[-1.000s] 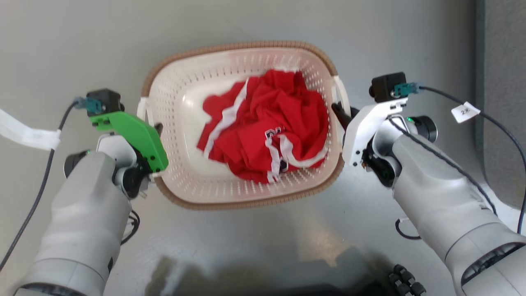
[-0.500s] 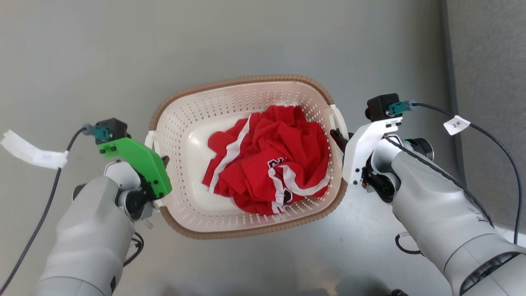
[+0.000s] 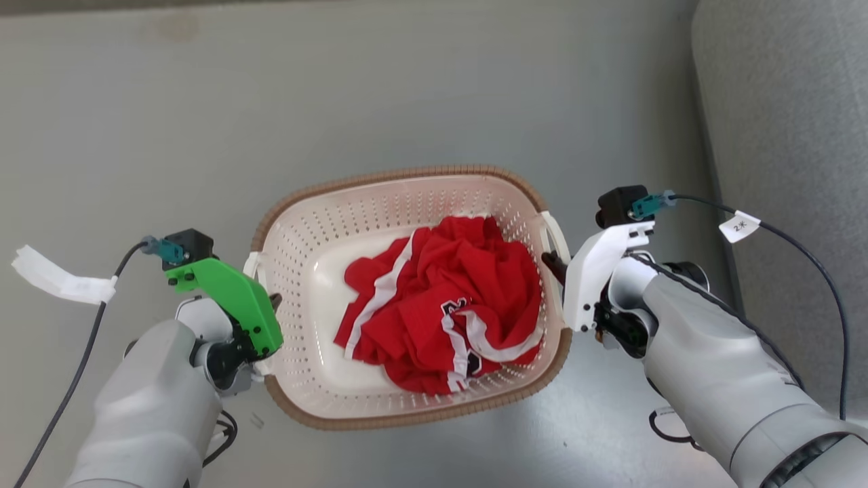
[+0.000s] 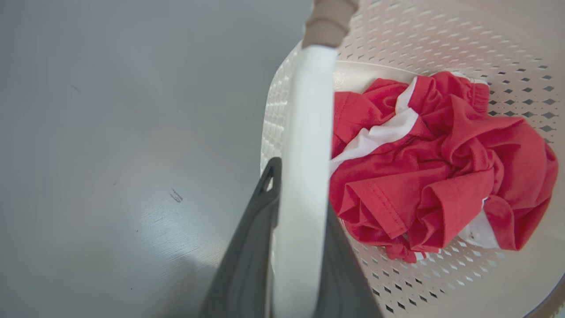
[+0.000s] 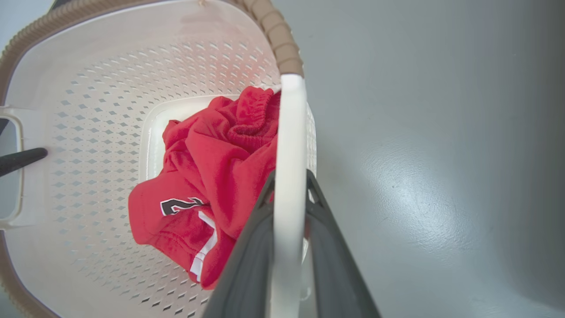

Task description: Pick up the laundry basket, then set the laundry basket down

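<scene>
The laundry basket (image 3: 407, 177) is cream-white and perforated with a brown woven-look rim, and it hangs between my two arms over a grey floor. A crumpled red garment (image 3: 447, 298) with white stripes lies inside. My left gripper (image 3: 268, 301), under a green bracket, is shut on the basket's left white handle (image 4: 309, 110), with dark fingers on both sides of the handle. My right gripper (image 3: 553, 261) is shut on the right white handle (image 5: 291, 123), pinching it the same way. In the right wrist view a left fingertip (image 5: 22, 159) pokes through the far handle.
Smooth grey floor (image 3: 407, 81) spreads all around the basket. A grey upholstered block (image 3: 780, 135) stands along the right side. Black cables trail from both wrists, one with a white tag (image 3: 739, 226) and one with white tape (image 3: 61, 281).
The whole head picture has shifted, so the camera moved; basket and arms now sit lower in it and look slightly smaller. Both grippers keep the same hold on the handles.
</scene>
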